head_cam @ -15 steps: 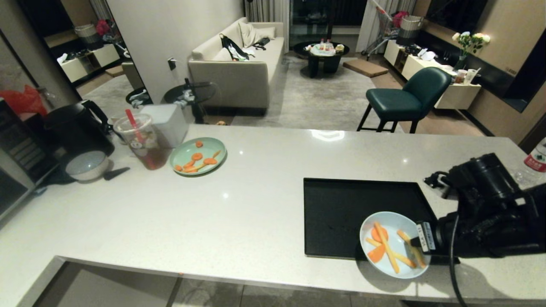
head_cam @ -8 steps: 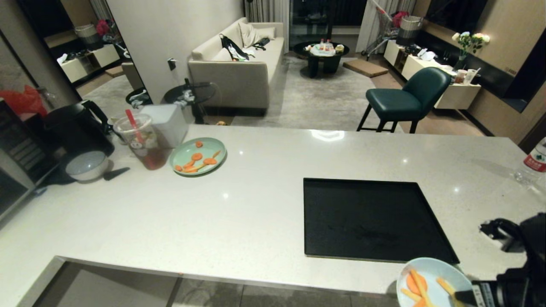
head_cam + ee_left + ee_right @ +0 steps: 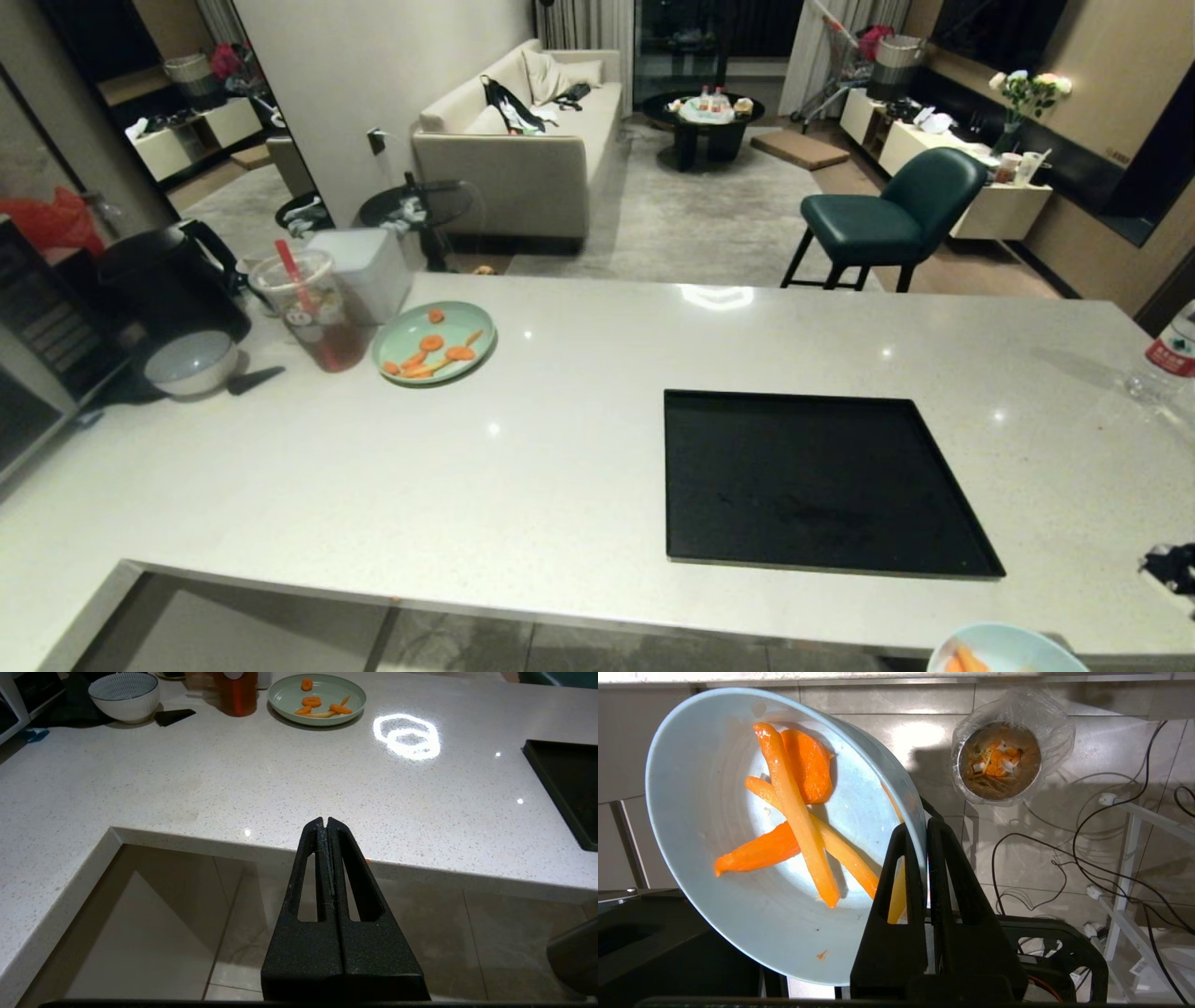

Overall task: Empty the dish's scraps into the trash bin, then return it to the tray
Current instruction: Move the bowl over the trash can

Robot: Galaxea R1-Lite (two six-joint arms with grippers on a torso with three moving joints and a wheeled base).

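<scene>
The dish has left the tray and passed the tabletop edge, rim pinched by the right pincer, scraps inside; trash bin on the floor beyond. Left pincer pressed together.

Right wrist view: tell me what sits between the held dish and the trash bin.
Nothing stands between them. In the right wrist view only bare tiled floor separates the dish, pinched by the right gripper, from the trash bin.
</scene>
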